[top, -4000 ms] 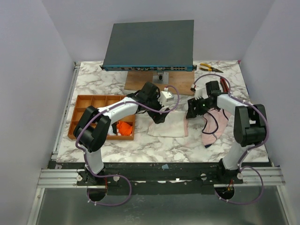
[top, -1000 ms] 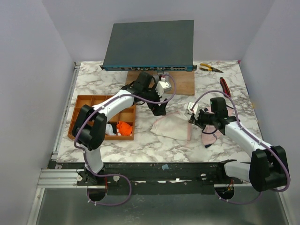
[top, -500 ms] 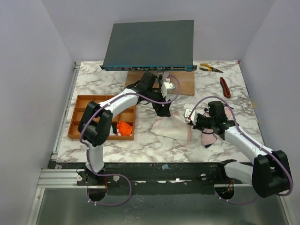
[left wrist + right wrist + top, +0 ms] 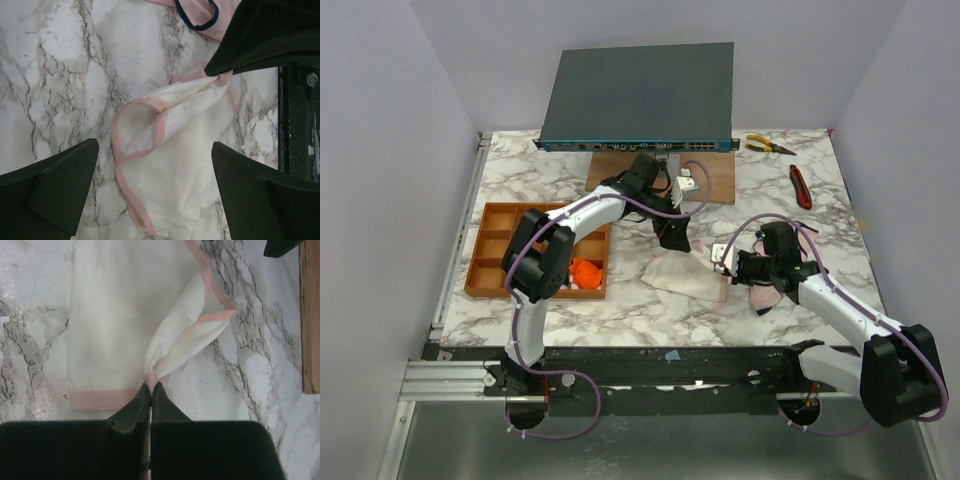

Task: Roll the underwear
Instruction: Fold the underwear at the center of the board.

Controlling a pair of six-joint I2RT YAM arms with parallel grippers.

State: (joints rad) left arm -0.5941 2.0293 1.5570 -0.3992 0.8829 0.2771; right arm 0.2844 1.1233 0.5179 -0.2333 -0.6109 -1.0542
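Observation:
A cream underwear (image 4: 680,276) with pink edging lies partly folded on the marble table (image 4: 620,315). My right gripper (image 4: 151,387) is shut on its pink-edged corner, which is lifted into a peak. In the top view the right gripper (image 4: 726,264) sits at the garment's right edge. My left gripper (image 4: 155,200) hovers open above the cream underwear (image 4: 185,150), its fingers (image 4: 55,185) wide apart and holding nothing. A pale pink underwear with dark edging (image 4: 772,292) lies under my right arm. An orange underwear (image 4: 583,272) sits in the tray (image 4: 492,215).
The orange-brown compartment tray stands at the left and also holds a pale cloth (image 4: 555,276). A dark flat box (image 4: 640,95) rests on a wooden board (image 4: 710,182) at the back. Yellow pliers (image 4: 768,146) and a red-handled tool (image 4: 799,186) lie at the back right.
My right gripper has drawn the pinched corner up and slightly toward the near edge over the cream underwear. My left gripper has shifted slightly right above it, still open.

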